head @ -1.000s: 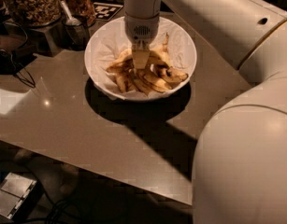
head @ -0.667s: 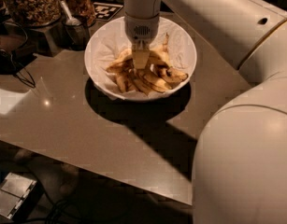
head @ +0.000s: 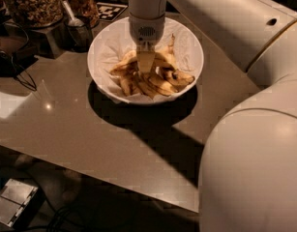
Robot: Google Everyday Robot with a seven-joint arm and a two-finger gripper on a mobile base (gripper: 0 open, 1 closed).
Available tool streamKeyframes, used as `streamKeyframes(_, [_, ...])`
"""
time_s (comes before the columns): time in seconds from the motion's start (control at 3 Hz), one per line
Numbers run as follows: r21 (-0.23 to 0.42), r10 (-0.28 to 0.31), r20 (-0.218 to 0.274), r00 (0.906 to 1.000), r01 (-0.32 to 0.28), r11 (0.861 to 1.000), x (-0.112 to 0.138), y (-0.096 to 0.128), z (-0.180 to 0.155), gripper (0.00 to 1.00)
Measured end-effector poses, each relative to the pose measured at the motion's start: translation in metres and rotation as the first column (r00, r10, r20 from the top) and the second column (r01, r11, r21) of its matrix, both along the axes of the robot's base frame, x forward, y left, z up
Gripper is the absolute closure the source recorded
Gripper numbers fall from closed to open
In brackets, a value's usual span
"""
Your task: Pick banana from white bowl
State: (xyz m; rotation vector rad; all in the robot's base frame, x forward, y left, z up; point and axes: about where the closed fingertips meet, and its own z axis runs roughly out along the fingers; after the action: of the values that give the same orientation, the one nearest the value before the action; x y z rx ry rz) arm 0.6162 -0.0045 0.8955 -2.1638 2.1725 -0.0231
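Table (head: 90,129): gripper (head: 145,64) in white bowl (head: 102,52), banana (head: 171,76) adj.

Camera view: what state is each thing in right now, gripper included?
white bowl: upright on the table, lined with crinkled white paper.
bananas: piled in the white bowl, brown-bruised in places, none lifted out.
gripper: lowered into the white bowl, down among the bananas.
glass jar: upright, full of nuts.
spoon: standing in a dark cup.
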Motion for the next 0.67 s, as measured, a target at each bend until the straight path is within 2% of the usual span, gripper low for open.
streamKeyframes(0.33, [0.0,0.0,0.0,1.0,0.0,1.0,-0.0004,-0.0011,-0.0016,0.08])
streamKeyframes(0.67, [0.016,0.0,0.021,0.9998,0.0,1.0,0.0055,0.0042,0.0001,0.0])
